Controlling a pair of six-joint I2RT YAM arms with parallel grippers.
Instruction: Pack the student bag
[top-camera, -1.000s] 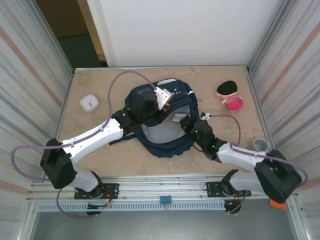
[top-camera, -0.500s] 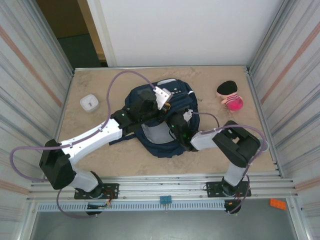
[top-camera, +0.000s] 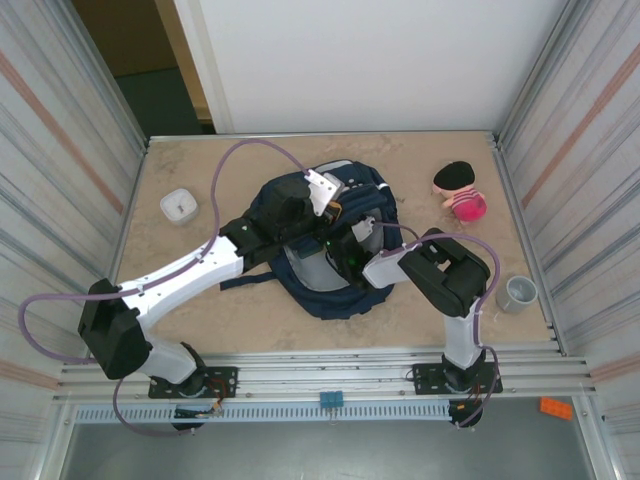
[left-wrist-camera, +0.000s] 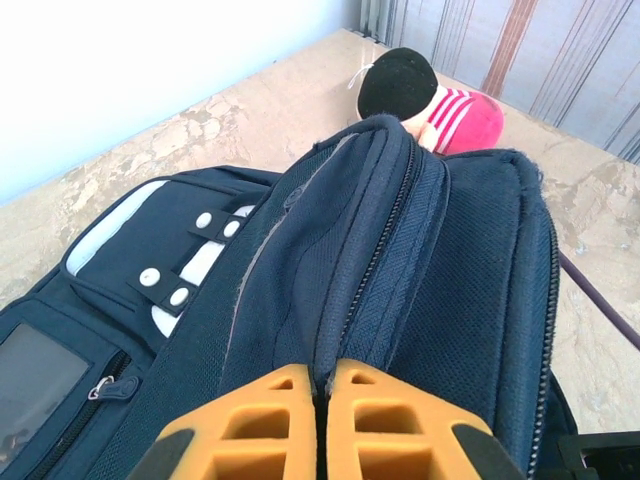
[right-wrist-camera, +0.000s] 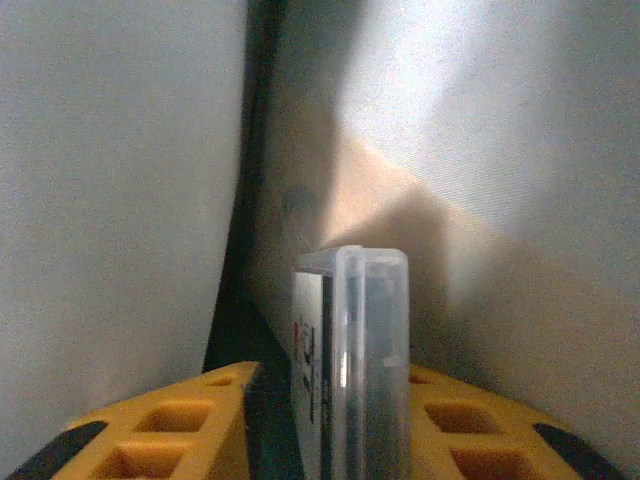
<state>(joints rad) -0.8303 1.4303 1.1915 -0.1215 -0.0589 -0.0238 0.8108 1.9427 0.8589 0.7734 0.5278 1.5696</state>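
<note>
Near edge: aluminium rail (top-camera: 330, 360) with both arm bases. Beige marbled table (top-camera: 260, 325), corrugated metal walls left and right. Mid-table lies the student bag (top-camera: 340, 300), navy, mouth open. Right gripper (right-wrist-camera: 335, 385) is inside it against grey lining, fingers spread around an upright clear plastic case (right-wrist-camera: 350, 330), with a dark gap on the left side. Left gripper (left-wrist-camera: 320, 385) is pressed together, pinching the bag's zipper rim. Grey cup (top-camera: 519, 293) near right, white box (top-camera: 178, 206) left, pink plush toy (top-camera: 460, 192) far right. White panel (top-camera: 380, 60) behind.
</note>
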